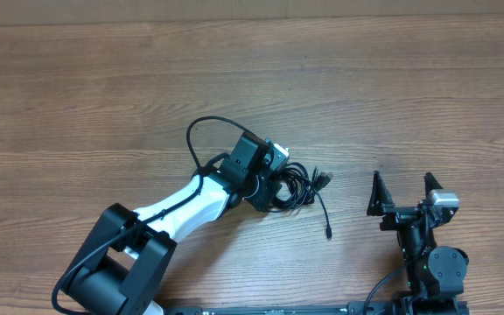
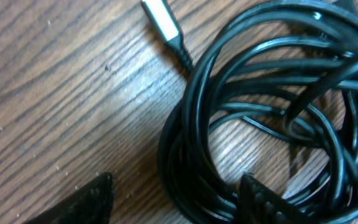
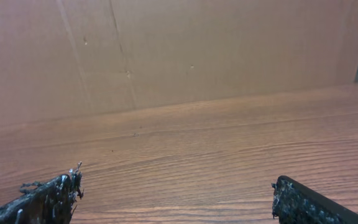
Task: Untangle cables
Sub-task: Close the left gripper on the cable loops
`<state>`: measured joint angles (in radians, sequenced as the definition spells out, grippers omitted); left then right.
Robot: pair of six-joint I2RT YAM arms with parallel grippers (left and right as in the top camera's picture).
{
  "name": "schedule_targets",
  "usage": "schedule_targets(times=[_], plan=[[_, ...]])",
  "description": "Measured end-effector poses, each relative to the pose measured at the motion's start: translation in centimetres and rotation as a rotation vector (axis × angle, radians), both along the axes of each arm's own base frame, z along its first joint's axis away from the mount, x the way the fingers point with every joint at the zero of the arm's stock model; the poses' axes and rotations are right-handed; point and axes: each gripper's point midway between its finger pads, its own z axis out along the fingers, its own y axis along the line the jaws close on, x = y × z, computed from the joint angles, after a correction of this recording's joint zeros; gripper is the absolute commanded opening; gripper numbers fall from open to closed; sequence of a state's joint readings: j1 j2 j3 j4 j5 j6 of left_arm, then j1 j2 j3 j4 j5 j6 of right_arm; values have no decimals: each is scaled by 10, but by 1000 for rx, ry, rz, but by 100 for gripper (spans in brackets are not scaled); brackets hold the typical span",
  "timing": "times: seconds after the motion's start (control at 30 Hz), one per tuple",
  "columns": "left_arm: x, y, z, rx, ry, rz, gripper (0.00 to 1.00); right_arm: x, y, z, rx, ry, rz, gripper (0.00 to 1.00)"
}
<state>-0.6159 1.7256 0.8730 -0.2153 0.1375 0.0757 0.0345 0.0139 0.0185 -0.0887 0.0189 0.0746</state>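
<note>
The cables (image 1: 297, 185) lie in a knotted black bundle on the wooden table, with one loose end (image 1: 328, 229) trailing toward the front. My left gripper (image 1: 276, 185) is down over the bundle's left side. In the left wrist view the coiled cables (image 2: 266, 106) fill the right half, and a silvery plug tip (image 2: 159, 17) points up at the top. The left gripper (image 2: 178, 180) straddles the coil's left strands; the right finger (image 2: 260, 202) touches them, while bare wood shows beside the left finger (image 2: 95, 199). My right gripper (image 1: 402, 179) stands open and empty, right of the bundle.
The right wrist view shows the right gripper (image 3: 176, 177) over bare wood, with a brown cardboard wall (image 3: 166, 50) behind the table's far edge. A thicker black arm cable (image 1: 201, 131) loops above the left wrist.
</note>
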Motion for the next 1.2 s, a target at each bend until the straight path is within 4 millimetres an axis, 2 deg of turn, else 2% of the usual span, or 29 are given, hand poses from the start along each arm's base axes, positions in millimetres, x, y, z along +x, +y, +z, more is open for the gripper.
schedule_targets(times=[0.3,0.37,0.4,0.43,0.5,0.57,1.07,1.2], plan=[[-6,6,-4,28,27,1,60,0,0,0,0,0,0,100],[-6,6,-4,29,27,1,56,0,0,0,0,0,0,100],[-6,6,-4,29,27,0,53,0,0,0,0,0,0,100],[-6,6,-4,30,26,-2,45,0,0,0,0,0,0,100],[-5,5,-4,33,21,-12,22,0,0,0,0,0,0,100],[-5,5,-3,38,14,-26,5,0,0,0,0,0,0,100],[-7,8,-3,64,5,-64,4,0,0,0,0,0,0,100],[-8,9,5,69,-14,-92,4,0,0,0,0,0,0,100]])
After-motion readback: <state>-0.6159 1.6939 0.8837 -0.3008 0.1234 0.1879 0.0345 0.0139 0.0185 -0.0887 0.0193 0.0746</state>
